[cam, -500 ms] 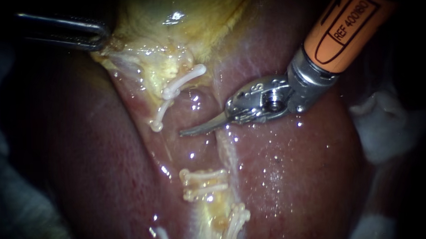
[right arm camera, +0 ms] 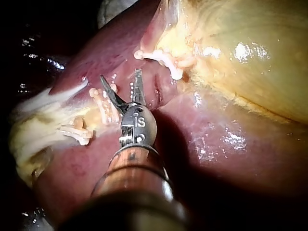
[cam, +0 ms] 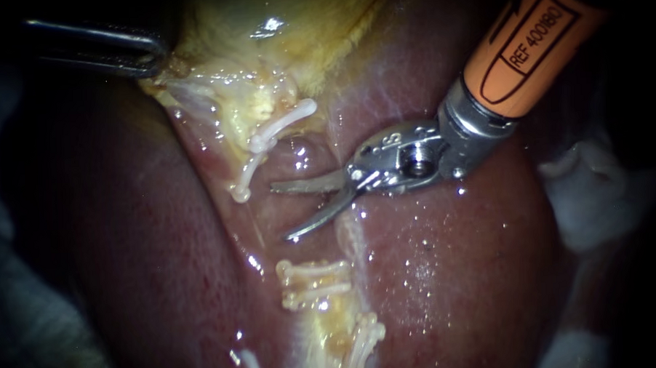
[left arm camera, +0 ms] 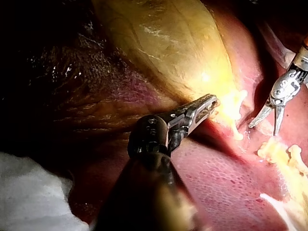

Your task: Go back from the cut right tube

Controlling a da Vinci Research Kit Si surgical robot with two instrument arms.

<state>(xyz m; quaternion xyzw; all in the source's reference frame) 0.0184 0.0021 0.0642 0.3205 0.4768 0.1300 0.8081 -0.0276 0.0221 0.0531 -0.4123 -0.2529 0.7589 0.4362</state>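
Note:
My right instrument (cam: 281,212), with an orange shaft and two thin blades, comes in from the upper right. Its blades stand open over the gap between the upper white clips (cam: 282,123) and the lower white clips (cam: 313,269), gripping nothing. A pale tube stump (cam: 350,234) runs down toward the lower clips. In the right wrist view the open blades (right arm camera: 120,76) hover just short of the clips (right arm camera: 161,57). My left instrument (cam: 147,58) holds the yellow gallbladder (cam: 286,32) at its edge; in the left wrist view its jaws (left arm camera: 208,103) are shut on that tissue.
Dark red liver (cam: 447,274) lies under and around the clips. White gauze (cam: 598,196) sits at the right edge. More clips (cam: 364,337) lie lower down on the yellow strand. My right instrument (left arm camera: 270,120) shows ahead of the left one.
The right instrument's blades, shut half a second ago, have opened. Its wrist has shifted slightly toward the upper clips. The left instrument has not moved.

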